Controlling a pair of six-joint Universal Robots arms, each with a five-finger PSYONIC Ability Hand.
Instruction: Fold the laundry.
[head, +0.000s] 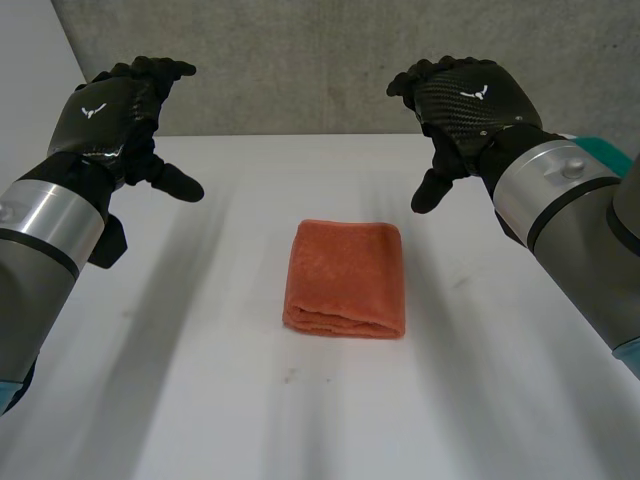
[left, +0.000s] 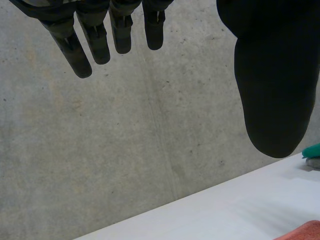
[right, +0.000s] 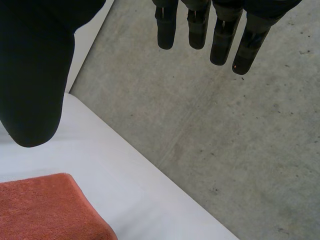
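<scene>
So here's the scene. The orange towel (head: 346, 279) sits in the middle of the white bench (head: 200, 400), folded into a chunky little packet, more or less square. You can see the stacked layers along the edge nearest the robot, and the far edge looks smooth and rounded. It lies flat with neither arm touching it.

Both arms are raised above the bench, one on each side of the towel and a bit beyond it, toward the concrete wall (head: 300, 60).

The left robot hand (head: 110, 115) hangs in the air well to the left of the towel, back of the hand up, thumb poking inward. From its wrist camera the fingers (left: 95, 45) are straight and slightly apart. The thumb (left: 272, 90) is well away from them, so the hand is spread and loose, gripping nothing. A sliver of the towel peeks in past the thumb, down on the bench.

The right robot hand (head: 465, 100) is pretty much the mirror of that, raised off to the right of the towel with its thumb pointing in and down. Its wrist camera shows the fingers (right: 222, 40) straight and side by side and the thumb (right: 32, 75) wide of them, so it's spread and loose too. A corner of the towel lies on the bench just past the thumb tip.

There's a teal thing (head: 612, 150) at the far right behind the right arm, and I can't tell what it is.
</scene>
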